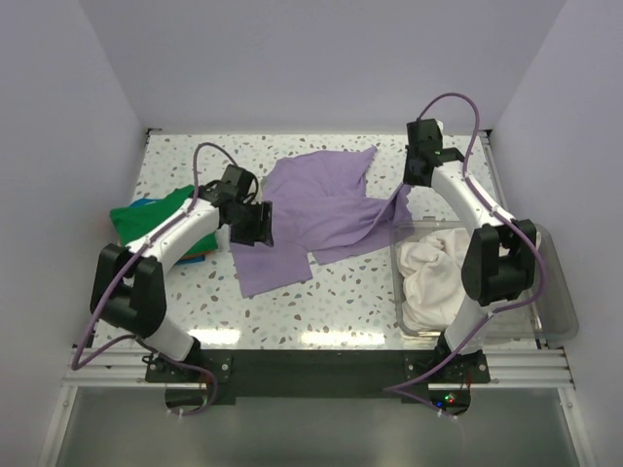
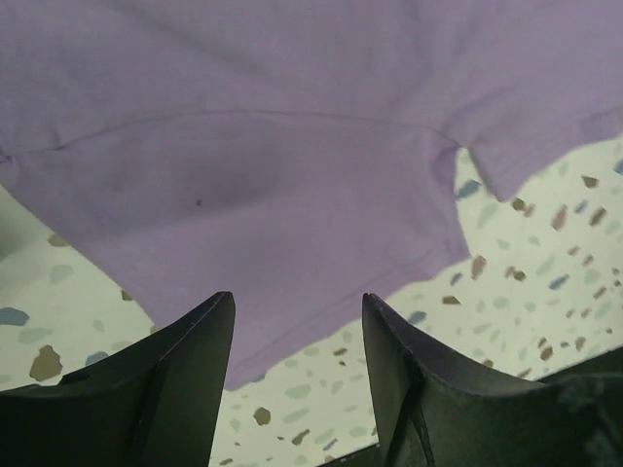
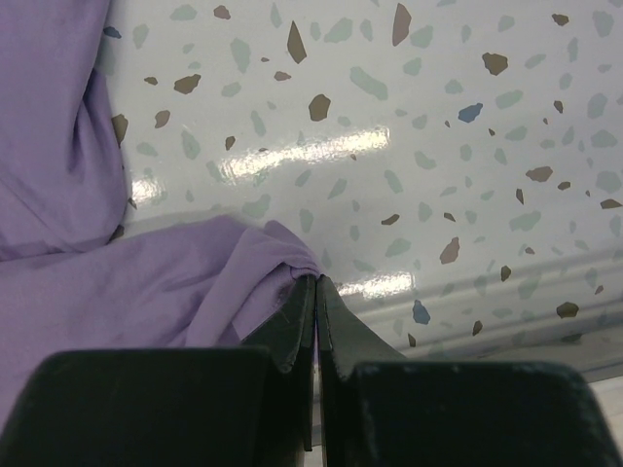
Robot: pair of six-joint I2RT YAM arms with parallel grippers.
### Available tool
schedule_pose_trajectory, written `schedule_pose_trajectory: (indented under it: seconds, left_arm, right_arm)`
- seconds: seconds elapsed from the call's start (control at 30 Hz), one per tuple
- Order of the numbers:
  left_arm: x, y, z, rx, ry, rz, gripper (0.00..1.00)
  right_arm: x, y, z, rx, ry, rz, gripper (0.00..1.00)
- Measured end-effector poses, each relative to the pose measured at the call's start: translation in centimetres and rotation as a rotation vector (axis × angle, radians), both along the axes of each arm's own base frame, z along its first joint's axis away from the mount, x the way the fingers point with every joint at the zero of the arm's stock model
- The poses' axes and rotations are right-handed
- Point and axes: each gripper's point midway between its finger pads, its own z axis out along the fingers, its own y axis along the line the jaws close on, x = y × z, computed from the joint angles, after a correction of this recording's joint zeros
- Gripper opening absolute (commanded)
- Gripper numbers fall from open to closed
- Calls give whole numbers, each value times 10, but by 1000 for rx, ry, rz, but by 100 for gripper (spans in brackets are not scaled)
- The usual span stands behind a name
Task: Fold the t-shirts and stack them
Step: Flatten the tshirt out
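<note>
Speckled table [image 1: 336, 297]; right hand [image 3: 316, 282] pinches lavender t-shirt [image 3: 146, 292] edge; left hand [image 2: 297, 304] spread.

**White links, black joints, purple cables**

The left arm [image 1: 180, 233] and right arm [image 1: 474, 199] are built alike, with smooth white tubular links set between bulky matte black joint housings. A thin purple cable [image 1: 458, 97] runs along each arm, looping free near the wrist and trailing down to the base. Each arm stands on a flat black base plate [image 1: 190, 370]. Tiny red and blue lights [image 1: 443, 399] glow by the right one. The left gripper [image 1: 261, 224] and right gripper [image 1: 417, 178] are black and boxy. Seen from the wrist cameras, their fingers [image 2: 175, 379] are matte black wedges, broad at the root and narrowing to thin tips with flat inner faces.
</note>
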Motion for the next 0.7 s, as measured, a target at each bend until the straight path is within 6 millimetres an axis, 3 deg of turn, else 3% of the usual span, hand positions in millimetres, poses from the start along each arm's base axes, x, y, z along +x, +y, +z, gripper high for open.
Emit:
schedule_pose_trajectory:
  seconds: [0.1,0.3,0.57,0.7]
  left_arm:
    - [12,14,-27,46,25,44,60]
    - [23,21,-82,96,100,58,58]
    - [70,15,-81,79,24,54,58]
    - [109,8,-78,65,-30,53,58]
  right_arm:
    - [0,0,0,0,0,0,0]
    - [0,0,1,0,-2,0,0]
    - [-2,-1,6,-3,-12,-4,0]
    - [-4,-6,6,-24,-3,-18,0]
